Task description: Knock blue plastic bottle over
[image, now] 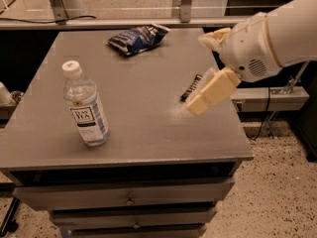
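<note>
The blue plastic bottle [86, 108] stands upright on the left front part of the grey table [143, 128]. It is clear, with a white cap and a white and pale blue "TEA" label. My gripper [199, 74] hovers over the table's right side, well to the right of the bottle and not touching it. Its cream fingers [213, 90] are spread apart and hold nothing. The lower finger points down and left at the tabletop.
A dark blue crinkled snack bag [138, 37] lies at the back middle of the table. A small dark bar [190, 88] lies partly behind my lower finger. The table has drawers [129, 200] in front. A metal rail [148, 21] runs behind it.
</note>
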`<act>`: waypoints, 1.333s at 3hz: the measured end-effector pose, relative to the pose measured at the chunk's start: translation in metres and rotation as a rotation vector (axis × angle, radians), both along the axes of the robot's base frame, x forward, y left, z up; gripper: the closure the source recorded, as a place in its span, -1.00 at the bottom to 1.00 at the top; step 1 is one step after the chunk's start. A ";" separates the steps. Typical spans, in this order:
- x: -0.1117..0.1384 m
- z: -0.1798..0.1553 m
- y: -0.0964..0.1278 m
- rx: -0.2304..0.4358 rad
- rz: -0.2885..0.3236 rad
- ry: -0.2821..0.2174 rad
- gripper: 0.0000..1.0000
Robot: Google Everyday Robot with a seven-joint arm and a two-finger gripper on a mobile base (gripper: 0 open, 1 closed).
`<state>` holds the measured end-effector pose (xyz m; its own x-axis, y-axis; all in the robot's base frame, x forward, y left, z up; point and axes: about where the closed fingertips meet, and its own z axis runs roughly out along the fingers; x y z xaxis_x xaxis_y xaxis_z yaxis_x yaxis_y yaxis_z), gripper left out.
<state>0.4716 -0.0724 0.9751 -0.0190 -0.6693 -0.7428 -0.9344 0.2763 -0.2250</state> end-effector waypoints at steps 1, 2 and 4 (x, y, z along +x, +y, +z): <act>0.011 -0.020 0.044 0.091 0.079 -0.008 -1.00; 0.015 -0.043 0.099 0.175 0.177 -0.021 -1.00; -0.003 -0.065 0.173 0.299 0.259 0.010 -1.00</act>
<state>0.4690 0.1004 0.9102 0.1141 -0.4069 -0.9063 -0.9834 0.0831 -0.1611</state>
